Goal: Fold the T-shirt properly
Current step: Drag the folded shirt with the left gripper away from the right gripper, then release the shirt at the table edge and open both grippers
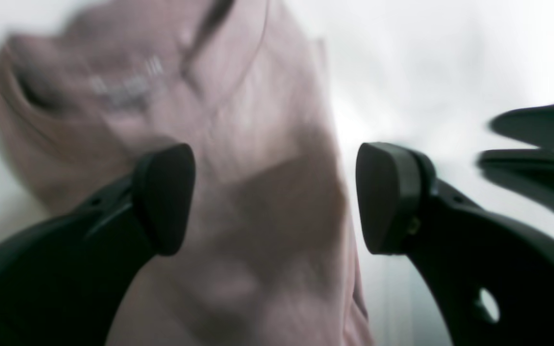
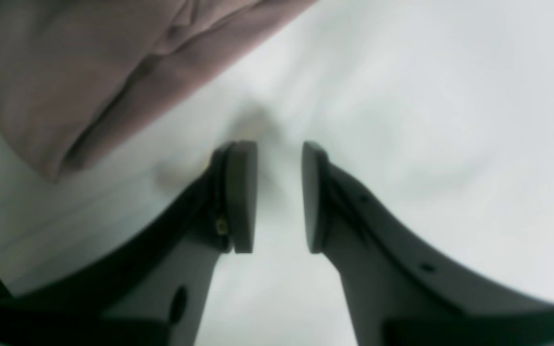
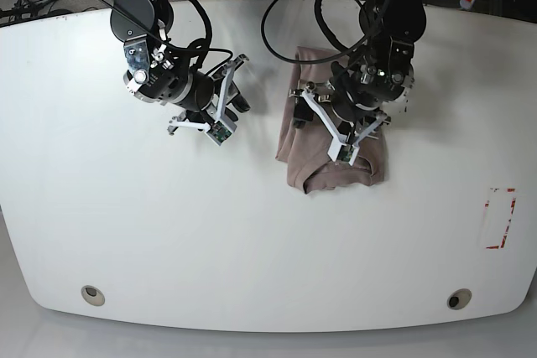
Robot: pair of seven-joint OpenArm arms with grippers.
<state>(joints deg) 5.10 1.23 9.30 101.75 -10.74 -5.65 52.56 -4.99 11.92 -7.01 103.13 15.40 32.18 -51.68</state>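
While the left end effector (image 1: 275,197) is hovering spread and empty over the folded T-shirt (image 3: 336,161) on the bench (image 3: 126,224), the right end effector (image 2: 279,197) is waiting narrowly parted, empty, beside it; next, I judge, comes smoothing or a final fold.

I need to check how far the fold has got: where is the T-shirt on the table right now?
In the base view the T-shirt lies folded narrow, right of the table's centre, under the left gripper, whose jaws stand open above it.
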